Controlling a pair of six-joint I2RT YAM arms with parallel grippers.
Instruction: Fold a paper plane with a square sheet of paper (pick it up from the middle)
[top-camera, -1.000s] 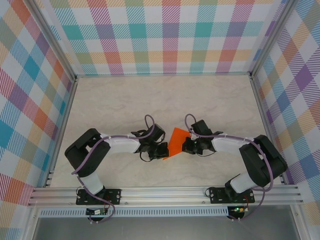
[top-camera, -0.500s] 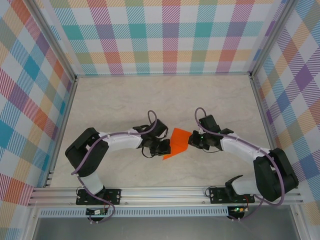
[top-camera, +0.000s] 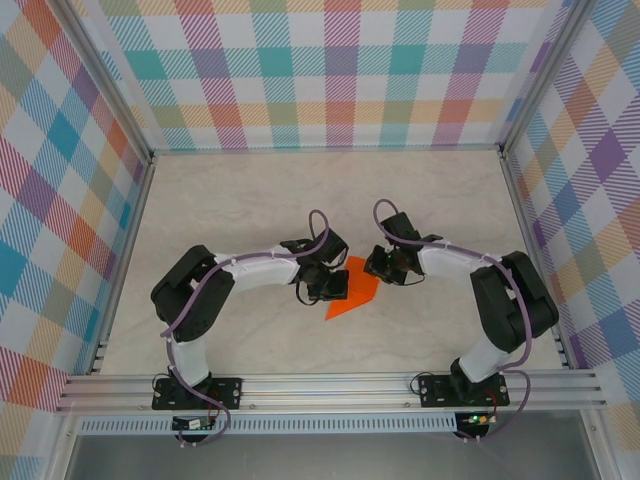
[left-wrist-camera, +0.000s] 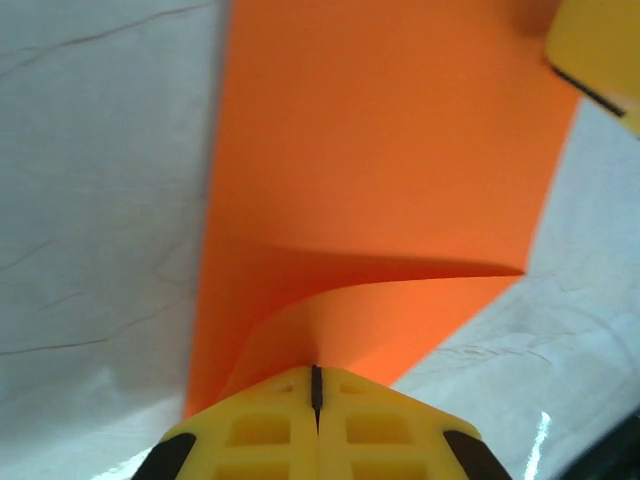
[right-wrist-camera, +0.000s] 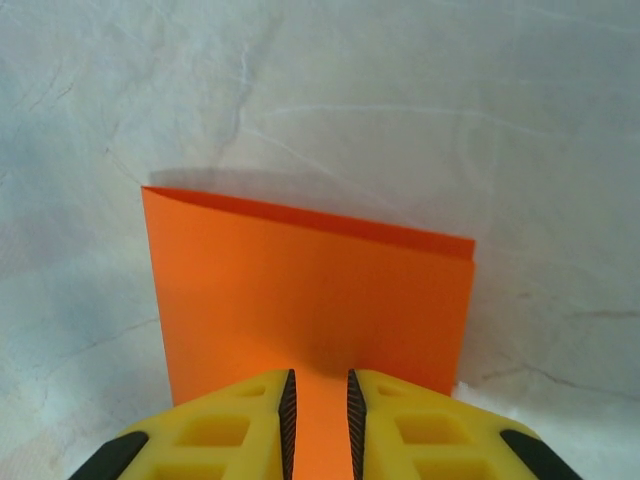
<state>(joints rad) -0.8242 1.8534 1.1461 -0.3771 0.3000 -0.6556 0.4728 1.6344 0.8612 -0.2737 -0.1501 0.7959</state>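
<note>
Left gripper (left-wrist-camera: 315, 378): clamped tight on one edge of paper (left-wrist-camera: 380, 160), that edge curled up off table (left-wrist-camera: 90, 200). Right gripper (right-wrist-camera: 318, 388): at far side of paper, jaws parted by narrow slit, sheet edge in gap, apparently not pinched. Paper: folded double, irregular pointed shape, between both grippers. Judgement: early fold, crease-setting step. Next: right gripper closes at paper edge; left pinch opens.

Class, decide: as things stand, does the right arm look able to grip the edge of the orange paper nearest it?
Probably yes. The right gripper sits right at that edge of the orange paper, jaws slightly apart with orange showing in the gap. The left gripper is pinching the far side, so it is out of the way.
</note>
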